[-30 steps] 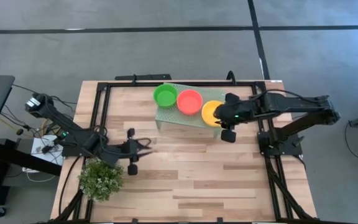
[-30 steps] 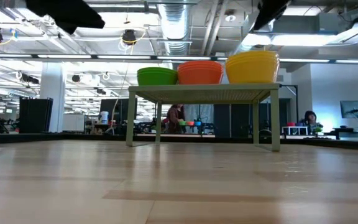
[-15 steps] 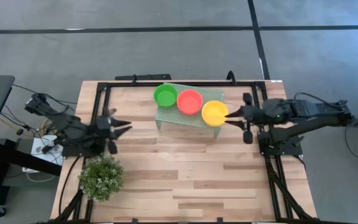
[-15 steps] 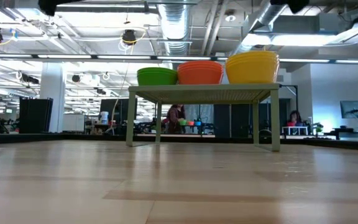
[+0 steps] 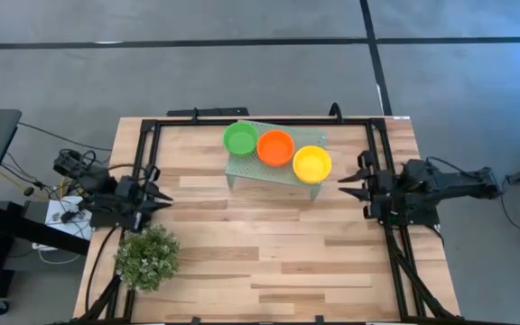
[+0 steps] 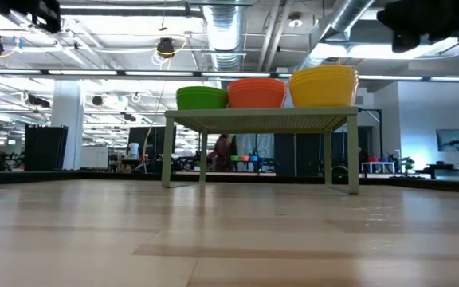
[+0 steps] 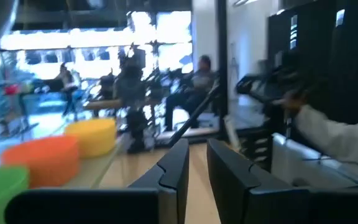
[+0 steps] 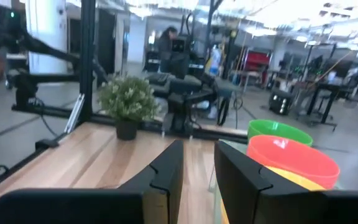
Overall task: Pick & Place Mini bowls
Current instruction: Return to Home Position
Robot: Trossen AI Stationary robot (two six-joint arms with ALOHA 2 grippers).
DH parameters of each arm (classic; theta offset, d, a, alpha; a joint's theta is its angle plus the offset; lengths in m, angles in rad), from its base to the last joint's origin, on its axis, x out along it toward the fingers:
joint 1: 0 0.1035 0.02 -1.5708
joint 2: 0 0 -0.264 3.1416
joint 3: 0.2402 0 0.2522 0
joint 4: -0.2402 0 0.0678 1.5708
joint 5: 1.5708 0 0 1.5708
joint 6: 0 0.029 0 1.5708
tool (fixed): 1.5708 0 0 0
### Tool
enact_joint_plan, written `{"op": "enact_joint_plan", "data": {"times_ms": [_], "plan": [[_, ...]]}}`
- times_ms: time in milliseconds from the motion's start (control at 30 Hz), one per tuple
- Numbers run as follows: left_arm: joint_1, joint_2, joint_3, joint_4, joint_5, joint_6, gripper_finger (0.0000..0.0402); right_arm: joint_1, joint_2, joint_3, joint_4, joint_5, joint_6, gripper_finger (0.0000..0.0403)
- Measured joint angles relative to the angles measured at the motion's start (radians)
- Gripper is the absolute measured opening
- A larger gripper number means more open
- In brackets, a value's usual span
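Observation:
Three stacks of mini bowls stand on the pale green rack (image 5: pixel 273 170): green (image 5: pixel 240 138), orange-red (image 5: pixel 275 148) and yellow (image 5: pixel 311 163). The low view shows them side by side on the rack's top (image 6: pixel 261 119): green (image 6: pixel 202 97), orange-red (image 6: pixel 256 92), yellow (image 6: pixel 323 86). My left gripper (image 5: pixel 159 197) hangs at the table's left edge, narrowly open and empty (image 7: pixel 197 149). My right gripper (image 5: pixel 341 184) sits by the right edge, just right of the yellow stack, narrowly open and empty (image 8: pixel 197 149).
A small bushy plant (image 5: pixel 147 257) stands near the table's left near corner, just in front of my left gripper. Black frame rails (image 5: pixel 382 153) run along the table's sides. Bare wood lies between the rack and the near edge. People show in the room beyond.
Both arms have drawn back. My left gripper has moved from the table's middle toward the left edge. My right gripper has moved from over the yellow stack toward the right edge. The bowl stacks have stayed on the rack.

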Motion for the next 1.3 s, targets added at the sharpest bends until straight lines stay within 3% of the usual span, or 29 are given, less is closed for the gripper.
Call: {"op": "enact_joint_plan", "data": {"times_ms": [300,1000,1300], "plan": [[0.001,-0.006,-0.077,0.103,0.019,0.045,0.0044,-0.006,-0.204,-0.064,-0.130,-0.021,0.001,0.0085],[0.214,-0.006,-0.294,0.258,0.012,-0.018,0.0007,-0.012,-0.201,-0.106,-0.124,-0.022,0.100,0.0085],[0.294,-0.006,-0.294,0.268,0.053,-0.079,0.0012,-0.011,-0.201,-0.106,-0.122,-0.022,0.125,0.0085]]}}
